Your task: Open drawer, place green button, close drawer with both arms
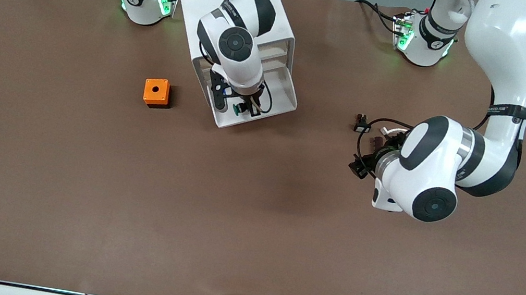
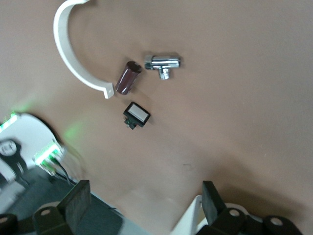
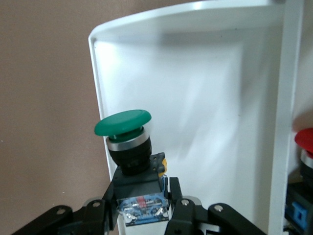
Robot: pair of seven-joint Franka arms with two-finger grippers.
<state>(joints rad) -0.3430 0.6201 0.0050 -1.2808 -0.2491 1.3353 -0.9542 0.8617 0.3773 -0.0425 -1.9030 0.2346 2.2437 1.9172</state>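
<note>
The right gripper hangs over the pulled-out drawer of the white cabinet, its fingers pinching the black body of the button, whose green cap points out over the drawer's white floor near its rim. The orange cube sits on the table beside the cabinet, toward the right arm's end. The left gripper hovers with jaws spread wide over bare table, above a white-capped black button, a dark cylinder, a chrome fitting and a white curved strip.
</note>
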